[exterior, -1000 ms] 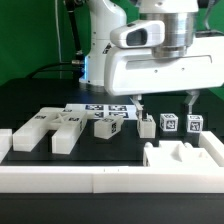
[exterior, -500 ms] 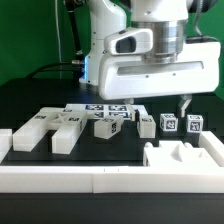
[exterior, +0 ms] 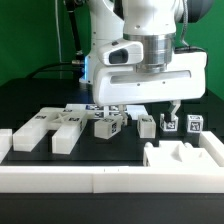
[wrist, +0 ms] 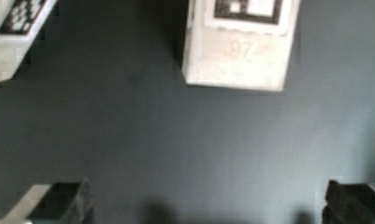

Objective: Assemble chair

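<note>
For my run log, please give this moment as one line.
gripper: open, empty | position: hovering near tagged post | chair parts: loose, unassembled

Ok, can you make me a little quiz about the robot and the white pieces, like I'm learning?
1. True or false: the gripper is holding a chair piece.
2. Pick one: in the exterior view, the small posts stand to which side of the notched blocks? A) left B) right
3. Fill in the missing word: the table under the pieces is ___ in colour.
Key: 1 false, its fingers are apart with nothing between them; 2 B; 3 black.
</note>
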Robot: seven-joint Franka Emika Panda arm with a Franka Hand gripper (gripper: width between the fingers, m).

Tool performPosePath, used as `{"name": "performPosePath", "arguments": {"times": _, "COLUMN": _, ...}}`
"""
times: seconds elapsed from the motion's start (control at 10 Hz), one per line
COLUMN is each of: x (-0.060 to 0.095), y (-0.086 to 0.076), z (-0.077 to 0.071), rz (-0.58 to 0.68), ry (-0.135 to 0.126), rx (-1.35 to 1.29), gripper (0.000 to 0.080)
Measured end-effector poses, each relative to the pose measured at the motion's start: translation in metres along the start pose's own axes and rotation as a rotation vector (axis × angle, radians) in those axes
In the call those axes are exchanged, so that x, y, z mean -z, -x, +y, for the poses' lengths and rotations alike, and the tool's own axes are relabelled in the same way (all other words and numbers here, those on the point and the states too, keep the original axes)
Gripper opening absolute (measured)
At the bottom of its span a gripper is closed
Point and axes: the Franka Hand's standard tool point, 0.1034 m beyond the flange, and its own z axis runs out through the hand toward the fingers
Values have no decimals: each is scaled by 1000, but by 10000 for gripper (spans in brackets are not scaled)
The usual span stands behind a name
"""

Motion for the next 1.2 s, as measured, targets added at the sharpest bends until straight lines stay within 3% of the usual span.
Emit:
{"name": "performPosePath", "arguments": {"times": 0.3, "x": -6, "y": 9, "z": -3, "rz": -180, "ry": -6, "rx": -50, "gripper": 649}}
{"name": "performPosePath", "arguments": {"times": 0.7, "x": -7, "y": 18, "z": -10, "rz": -461, "ry": -39, "rx": -53, "gripper": 649}}
{"name": "performPosePath", "arguments": {"times": 1.2, "x": -17, "y": 27, "z": -7, "rz": -816, "ry": -64, "rx": -67, "gripper": 649}}
